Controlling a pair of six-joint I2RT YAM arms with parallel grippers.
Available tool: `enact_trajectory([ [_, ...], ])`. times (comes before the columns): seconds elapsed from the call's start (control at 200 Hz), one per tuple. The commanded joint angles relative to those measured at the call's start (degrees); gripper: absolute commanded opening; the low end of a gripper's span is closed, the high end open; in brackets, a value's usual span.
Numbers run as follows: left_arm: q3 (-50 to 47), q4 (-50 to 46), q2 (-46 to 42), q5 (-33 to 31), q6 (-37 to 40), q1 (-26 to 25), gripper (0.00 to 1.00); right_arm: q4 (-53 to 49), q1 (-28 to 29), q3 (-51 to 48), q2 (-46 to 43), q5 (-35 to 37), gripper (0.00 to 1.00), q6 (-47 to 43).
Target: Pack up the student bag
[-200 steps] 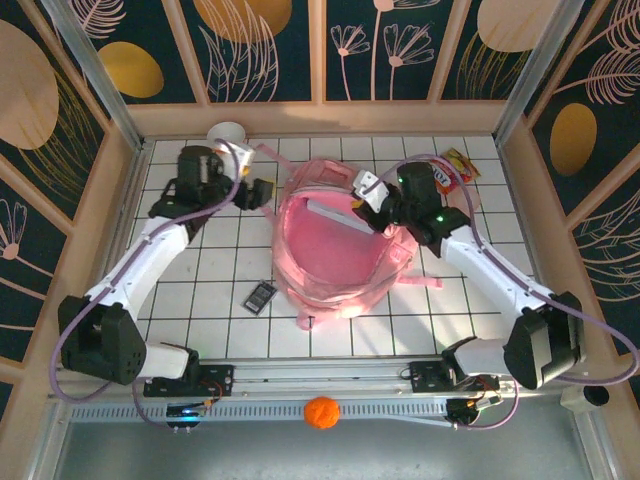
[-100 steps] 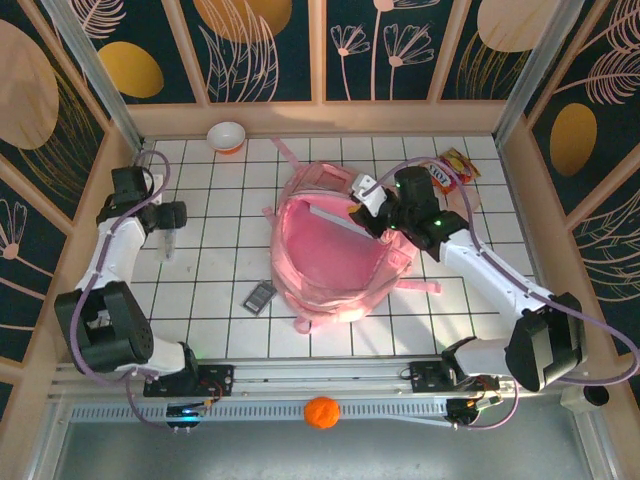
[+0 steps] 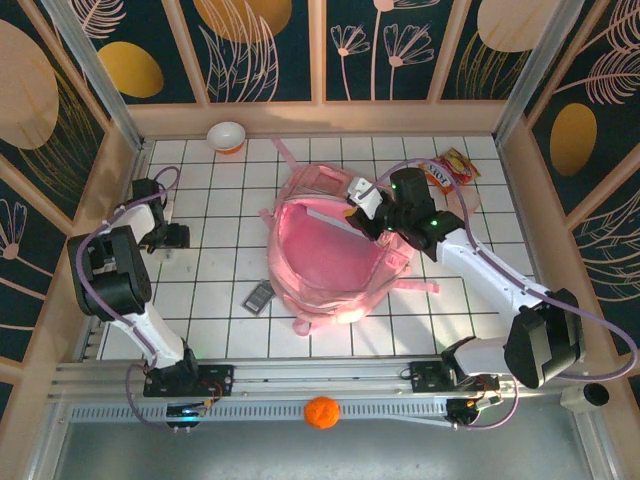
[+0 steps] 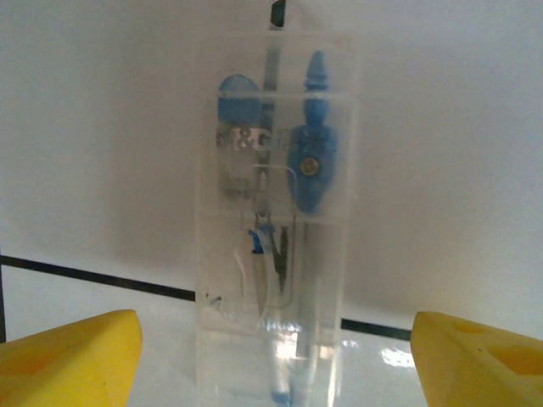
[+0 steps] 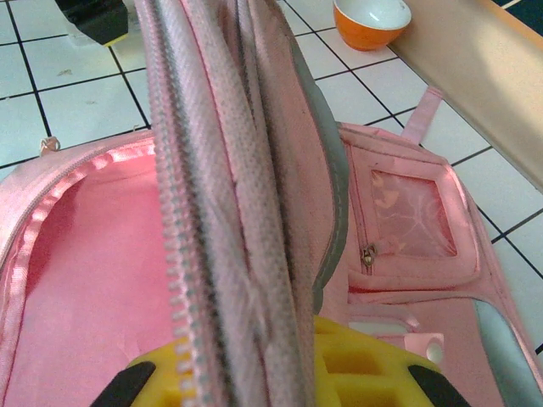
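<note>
Pink and soft, the student bag (image 3: 330, 262) is lying open mid-worktop (image 3: 215, 305), with the right tool (image 3: 366, 214) pinching its zip edge. Off to its left, the left tool (image 4: 273, 356) is hanging spread wide around a clear case (image 4: 271, 212) that is pointing straight ahead.

This is a robot test cell in a lab or workshop, not a home. A left arm (image 3: 112, 272) and a right arm (image 3: 490, 275) are bolted to a metal rail (image 3: 320, 372) at the near edge of a white table (image 3: 220, 290) ruled in a black grid. Wood-framed walls (image 3: 265, 50) of dark panels printed with leaves and flowers box it in, with metal posts (image 3: 95, 75) at the corners and purple cables (image 3: 631, 352) trailing from the arms.
</note>
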Motion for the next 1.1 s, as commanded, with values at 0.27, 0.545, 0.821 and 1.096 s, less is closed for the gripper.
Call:
enact_trajectory([
  [0.27,1.2,1.0,4.0,2.0,0.0,0.7,0.49,1.7,0.8,0.8,-1.8,-4.4,0.00,0.6],
  [0.545,-0.7,1.3,-2.9,4.5,-1.5,0.7,0.34,3.7,0.5,-0.7,-3.9,-4.7,0.00,5.0],
  [0.821,-3.5,-0.2,-17.0,14.3,-10.7,0.1,0.28,6.1,0.1,-1.5,-7.1,1.5,0.00,19.5],
  [1.096,-5.9,1.9,-27.8,19.2,-25.8,-13.6,0.26,4.9,0.1,-1.2,-7.7,4.9,0.00,30.7],
])
